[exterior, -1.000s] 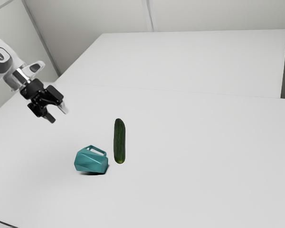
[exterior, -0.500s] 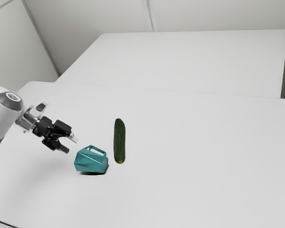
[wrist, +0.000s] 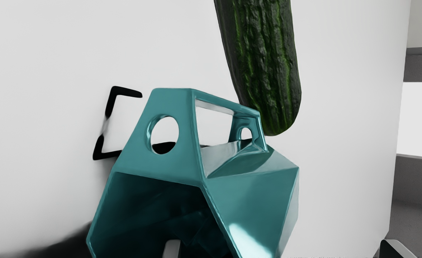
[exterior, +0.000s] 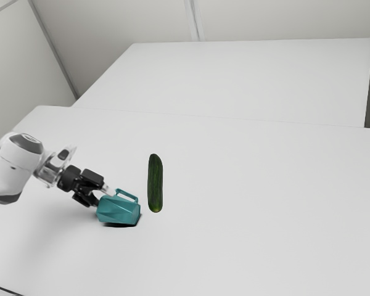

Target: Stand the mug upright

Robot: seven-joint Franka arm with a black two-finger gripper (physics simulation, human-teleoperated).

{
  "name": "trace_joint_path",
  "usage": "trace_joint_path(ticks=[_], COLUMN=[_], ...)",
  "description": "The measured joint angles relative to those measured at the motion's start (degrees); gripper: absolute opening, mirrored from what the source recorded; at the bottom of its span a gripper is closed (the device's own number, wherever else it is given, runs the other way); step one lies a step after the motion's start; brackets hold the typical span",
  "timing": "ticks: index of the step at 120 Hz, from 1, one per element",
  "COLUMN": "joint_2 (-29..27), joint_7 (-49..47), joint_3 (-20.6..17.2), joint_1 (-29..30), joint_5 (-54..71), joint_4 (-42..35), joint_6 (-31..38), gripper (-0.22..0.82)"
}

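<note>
My gripper [exterior: 103, 197] is open at the mug's mouth end, fingers well apart, one lined up with the opening and the other off outside the wall. Looks set to pinch that wall; rim needs to come up over the base to stand it. Mug [wrist: 250, 193] lies on its side on the table [exterior: 246, 203], not upright: mouth faces me, handle [wrist: 239, 109] on top, which leaves the wall free to reach. Inside is dark, can't tell if it holds anything. Cucumber [wrist: 264, 68] lies just past the base end, so swing room there may be tight. Table's far edge is well beyond both.
</note>
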Motion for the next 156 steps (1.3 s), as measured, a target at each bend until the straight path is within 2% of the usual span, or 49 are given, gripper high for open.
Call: trace_joint_path(ticks=[8, 23, 32, 52, 68, 92, 123, 156], joint_2=[0.21, 0.32, 0.26, -0.64, -2.22, -5.05, -4.51, 0.40], joint_7=[1.13, 2.93, 3.85, 5.53, 6.58, 7.57, 0.42, -11.63], joint_3=[-0.08, -0.10, -0.10, -0.11, -0.10, -0.63, -11.13, -19.74], joint_1=[-0.12, -0.03, 0.04, 0.03, 0.00, 0.23, 4.58, 1.81], joint_5=[-0.56, -1.15, -1.32, -1.45, -1.42, -0.34, 23.67, 44.17], joint_4=[-0.01, 0.12, 0.30, 0.49, 0.52, 2.03, 21.54, 24.91], joint_6=[-0.77, -1.55, -1.88, -2.94, -4.51, -6.14, -5.75, 1.33], gripper=[0.58, 0.24, 0.09, -0.08, -0.14, -0.17, -0.18, -0.18])
